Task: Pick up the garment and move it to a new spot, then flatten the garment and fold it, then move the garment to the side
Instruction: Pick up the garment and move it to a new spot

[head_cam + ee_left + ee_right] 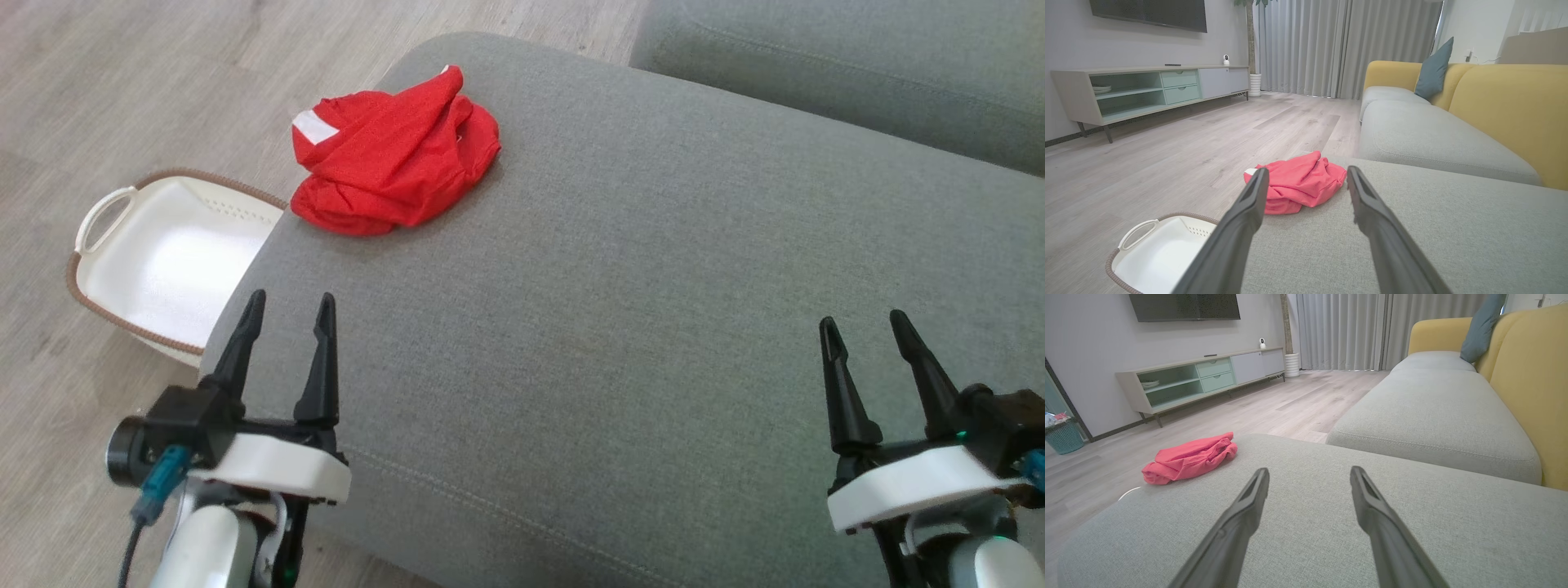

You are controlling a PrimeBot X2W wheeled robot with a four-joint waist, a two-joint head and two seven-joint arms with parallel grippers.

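Right now the crumpled red garment [394,155] sits at the far-left corner of the grey sofa cushion [620,286], straight ahead of my left gripper [291,296], the nearer one. Like my right gripper [863,318], it gapes empty.

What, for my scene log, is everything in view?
seat: one, grey, before the robot
garment: one, red, crumpled on the seat's far left corner
sofa: one, grey with yellow back, beyond the seat
cushion: one, teal, on the sofa
basket: one, white, on the floor left of the seat
cabinet: one, pale, by the wall
television: one, dark, above the cabinet
left gripper: one, dark, open, over the seat
right gripper: one, dark, open, over the seat
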